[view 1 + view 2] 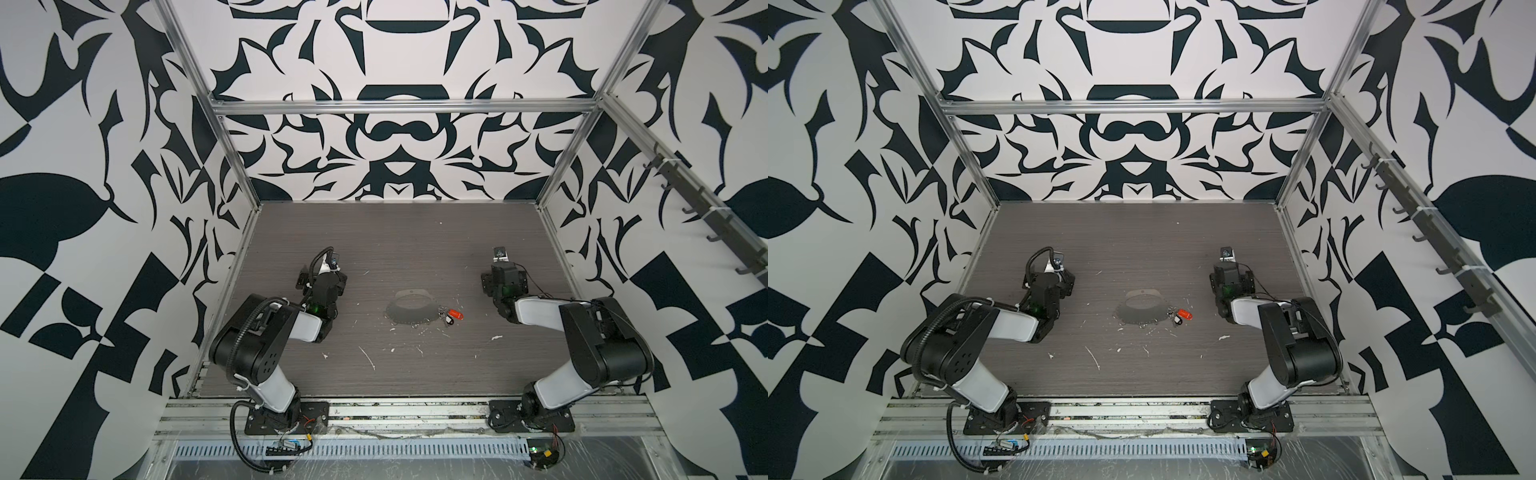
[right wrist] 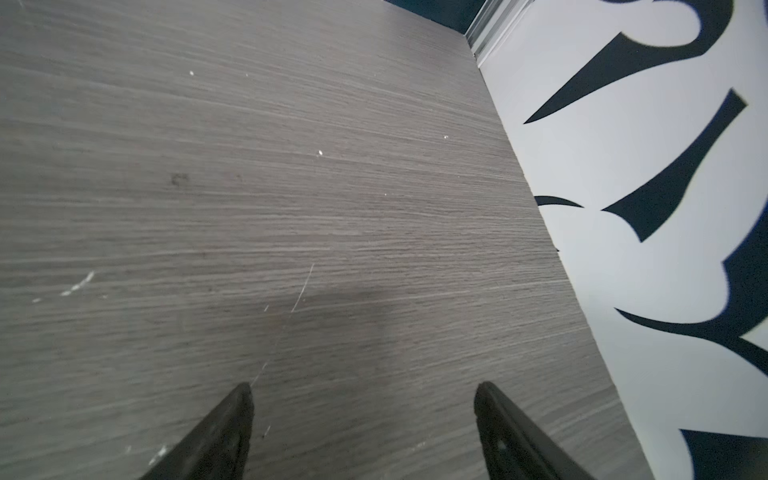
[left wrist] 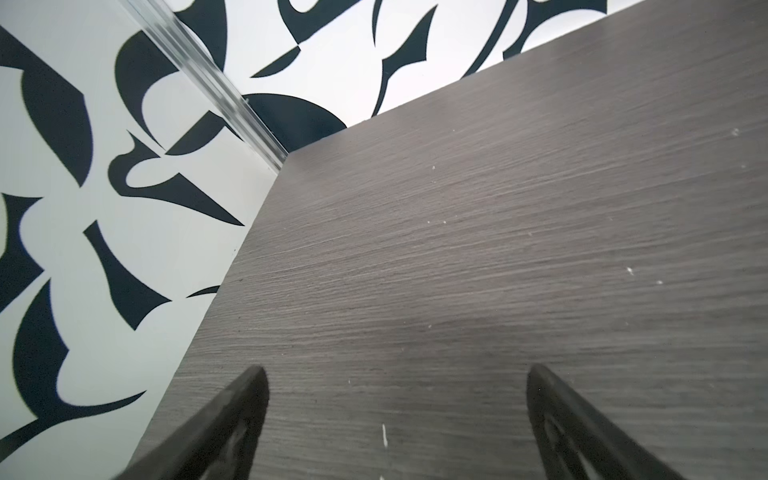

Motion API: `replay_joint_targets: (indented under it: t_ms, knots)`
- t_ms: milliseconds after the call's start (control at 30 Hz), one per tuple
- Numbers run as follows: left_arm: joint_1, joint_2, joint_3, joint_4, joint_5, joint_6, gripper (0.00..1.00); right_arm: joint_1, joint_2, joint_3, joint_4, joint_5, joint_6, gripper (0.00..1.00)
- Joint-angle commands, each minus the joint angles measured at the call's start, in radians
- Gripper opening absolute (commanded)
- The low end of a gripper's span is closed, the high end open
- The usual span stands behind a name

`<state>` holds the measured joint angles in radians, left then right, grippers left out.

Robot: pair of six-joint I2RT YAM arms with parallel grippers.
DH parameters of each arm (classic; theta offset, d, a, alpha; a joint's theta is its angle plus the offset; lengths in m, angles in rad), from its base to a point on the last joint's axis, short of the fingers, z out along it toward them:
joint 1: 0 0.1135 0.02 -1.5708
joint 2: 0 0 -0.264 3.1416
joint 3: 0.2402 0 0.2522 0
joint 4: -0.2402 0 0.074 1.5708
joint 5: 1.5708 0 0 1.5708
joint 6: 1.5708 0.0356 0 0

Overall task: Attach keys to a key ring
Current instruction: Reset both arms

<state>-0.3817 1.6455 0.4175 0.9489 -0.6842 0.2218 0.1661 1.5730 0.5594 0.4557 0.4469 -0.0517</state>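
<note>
The key ring (image 1: 411, 311) (image 1: 1144, 311), a thin grey hoop, lies in the middle of the table in both top views. The keys (image 1: 451, 316) (image 1: 1180, 316) lie bunched at its right rim, with a red-orange tag (image 1: 456, 313) and a black tag (image 1: 448, 320). I cannot tell whether they hang on the hoop. My left gripper (image 1: 322, 279) (image 3: 397, 374) is well left of the ring, open and empty over bare table. My right gripper (image 1: 505, 276) (image 2: 363, 390) is well right of the keys, open and empty too. Neither wrist view shows ring or keys.
White scraps (image 1: 368, 357) and flecks (image 1: 496, 337) dot the grey wood-grain table (image 1: 395, 374). Patterned walls with aluminium posts (image 1: 232, 153) close in the left, right and far sides. A rail of hooks (image 1: 702, 216) runs along the right wall.
</note>
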Motion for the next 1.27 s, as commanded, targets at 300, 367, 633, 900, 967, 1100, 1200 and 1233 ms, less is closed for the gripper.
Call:
replay_joint_targets:
  t_ms: [300, 367, 633, 900, 967, 1100, 1200, 1233]
  knots:
    - [0.219, -0.119, -0.086, 0.041, 0.31, -0.196, 0.97, -0.123, -0.033, -0.212, 0.445, -0.43, 0.05, 0.85]
    - [0.226, -0.114, -0.083, 0.038, 0.327, -0.199, 0.98, -0.122, -0.022, -0.222, 0.485, -0.461, 0.045, 0.85]
    - [0.253, -0.074, -0.07, 0.04, 0.361, -0.218, 0.99, -0.123, -0.024, -0.203, 0.442, -0.377, 0.071, 1.0]
    - [0.253, -0.069, -0.072, 0.055, 0.354, -0.214, 0.99, -0.122, -0.024, -0.214, 0.466, -0.346, 0.087, 1.0]
    - [0.254, -0.068, -0.072, 0.052, 0.354, -0.215, 0.99, -0.122, -0.024, -0.213, 0.466, -0.346, 0.088, 1.0]
    - [0.269, -0.07, -0.065, 0.032, 0.379, -0.23, 0.99, -0.123, -0.025, -0.216, 0.467, -0.352, 0.084, 1.0]
    - [0.271, -0.072, -0.071, 0.04, 0.382, -0.231, 0.99, -0.123, -0.04, -0.314, 0.626, -0.408, 0.059, 1.0]
    - [0.271, -0.072, -0.07, 0.039, 0.381, -0.229, 0.99, -0.122, -0.027, -0.377, 0.756, -0.39, 0.063, 1.0]
